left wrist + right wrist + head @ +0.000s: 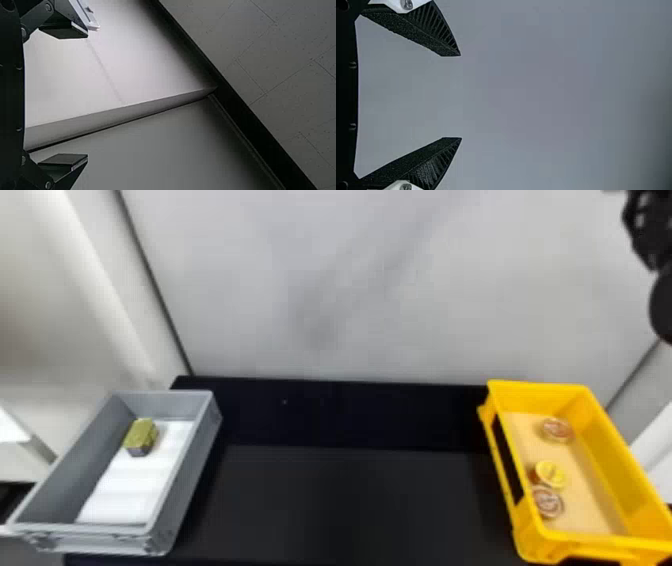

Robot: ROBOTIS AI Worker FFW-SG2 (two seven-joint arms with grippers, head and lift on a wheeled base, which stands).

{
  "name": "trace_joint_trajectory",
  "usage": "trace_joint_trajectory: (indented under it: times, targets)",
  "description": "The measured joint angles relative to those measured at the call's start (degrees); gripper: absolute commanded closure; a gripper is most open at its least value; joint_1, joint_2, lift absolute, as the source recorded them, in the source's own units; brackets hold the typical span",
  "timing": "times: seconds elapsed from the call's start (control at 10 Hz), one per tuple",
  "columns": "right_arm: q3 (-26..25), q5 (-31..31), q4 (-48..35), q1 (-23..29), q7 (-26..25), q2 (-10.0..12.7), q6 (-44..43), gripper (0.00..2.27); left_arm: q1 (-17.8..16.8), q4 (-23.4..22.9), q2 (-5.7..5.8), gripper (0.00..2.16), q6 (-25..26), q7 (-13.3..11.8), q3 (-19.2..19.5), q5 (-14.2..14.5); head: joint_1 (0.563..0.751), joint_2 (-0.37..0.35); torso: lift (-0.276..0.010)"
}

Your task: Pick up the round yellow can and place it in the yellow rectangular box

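In the head view the yellow rectangular box (620, 470) stands at the right, and a round can with a yellow top (550, 474) lies inside it, close to its left wall. A black part of my right arm (645, 230) shows high at the right edge, well above the box. My right gripper (451, 97) is open in the right wrist view, nothing between its fingers, a plain pale grey surface beyond. The left wrist view has my left gripper (87, 97) open and holding nothing, with pale panels behind it.
Two round cans with reddish-and-white tops, one farther back (557, 430) and one nearer (547, 502), share the yellow box. A grey box (185, 485) at the left holds an olive-yellow block-like item (141, 436) and a white sheet. Between the boxes lies a black tabletop (345, 500); a pale wall rises behind.
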Motion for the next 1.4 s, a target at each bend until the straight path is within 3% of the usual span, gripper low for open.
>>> trace_joint_trajectory:
  times: [0.2, 0.4, 1.0, 1.4]
  targets:
    - [4.0, 7.6, -2.7, -4.1, -1.6, 1.4, -9.7, 0.00, 0.6, 0.0, -0.02, 0.17, -0.4, 0.0, 0.7, -0.1, 0.694, 0.054, -0.003]
    - [7.2, 9.0, -2.9, -8.1, -3.2, -0.2, -13.1, 0.00, 1.1, 0.0, -0.06, 0.17, -0.8, 0.0, 1.5, -0.1, 0.694, 0.054, -0.003]
    - [10.9, 11.3, -3.8, -16.8, -5.3, -4.4, -13.5, 0.00, 1.6, 0.0, 0.72, 0.17, -1.1, 0.1, 2.6, 0.0, 0.694, 0.054, -0.003]
    - [11.9, 12.0, -3.8, -18.6, -5.3, -5.2, -13.6, 0.00, 1.5, -0.2, 1.02, 0.17, -1.0, 0.0, 2.5, 0.0, 0.694, 0.054, -0.003]
